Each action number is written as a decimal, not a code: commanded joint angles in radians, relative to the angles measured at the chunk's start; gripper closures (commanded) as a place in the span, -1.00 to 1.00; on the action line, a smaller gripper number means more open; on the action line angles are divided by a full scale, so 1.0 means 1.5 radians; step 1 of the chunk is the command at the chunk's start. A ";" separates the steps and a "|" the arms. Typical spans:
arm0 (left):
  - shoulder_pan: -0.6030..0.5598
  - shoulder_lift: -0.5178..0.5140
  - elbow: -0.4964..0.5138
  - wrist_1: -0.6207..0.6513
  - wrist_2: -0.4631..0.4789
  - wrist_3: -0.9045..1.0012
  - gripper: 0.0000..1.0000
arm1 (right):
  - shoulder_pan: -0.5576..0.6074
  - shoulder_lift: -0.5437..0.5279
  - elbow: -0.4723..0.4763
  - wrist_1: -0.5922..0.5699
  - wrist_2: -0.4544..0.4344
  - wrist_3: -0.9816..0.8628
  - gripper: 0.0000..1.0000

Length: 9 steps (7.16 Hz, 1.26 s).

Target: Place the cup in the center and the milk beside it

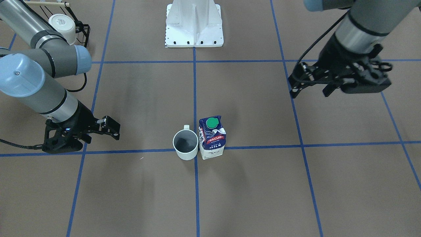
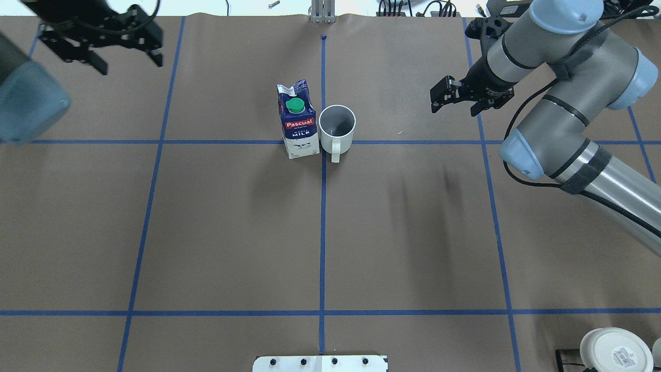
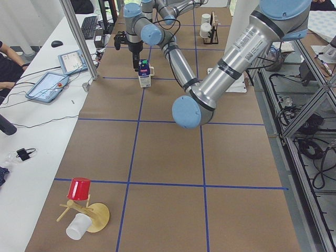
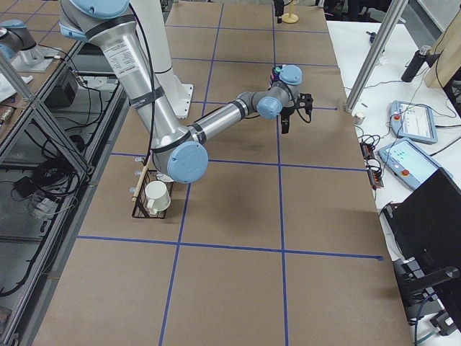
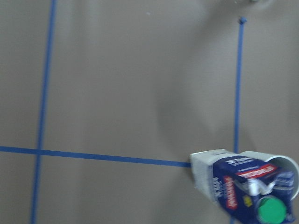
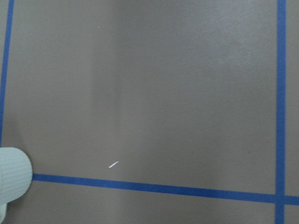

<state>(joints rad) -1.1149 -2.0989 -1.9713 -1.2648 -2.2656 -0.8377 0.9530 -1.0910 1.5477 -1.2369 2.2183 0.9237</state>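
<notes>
Milk carton (image 5: 243, 186) at lower right (green cap (image 5: 272, 211) visible), cup (image 5: 285, 163) rim behind, blue tape lines (image 5: 93, 156) crossing brown table (image 5: 131, 84).

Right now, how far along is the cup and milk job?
It looks essentially done. The cup stands upright at the centre blue tape line, and the milk stands upright close beside it, on the robot's left. Nothing is in hand: the left gripper and right gripper are open, empty and clear of both. Nothing obvious remains.

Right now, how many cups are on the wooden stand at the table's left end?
2. A red cup sits mouth-down atop the wooden stand; a white cup lies sideways lower down, by its round base. None seems hidden.
</notes>
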 commanded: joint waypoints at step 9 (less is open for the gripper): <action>-0.262 0.349 0.178 -0.169 -0.007 0.504 -0.96 | 0.333 -0.194 -0.022 -0.222 0.056 -0.543 -1.00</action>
<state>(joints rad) -1.4844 -1.5917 -1.7589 -1.4947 -2.2728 -0.1443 1.4471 -1.3665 1.5169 -1.5695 2.3036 0.1137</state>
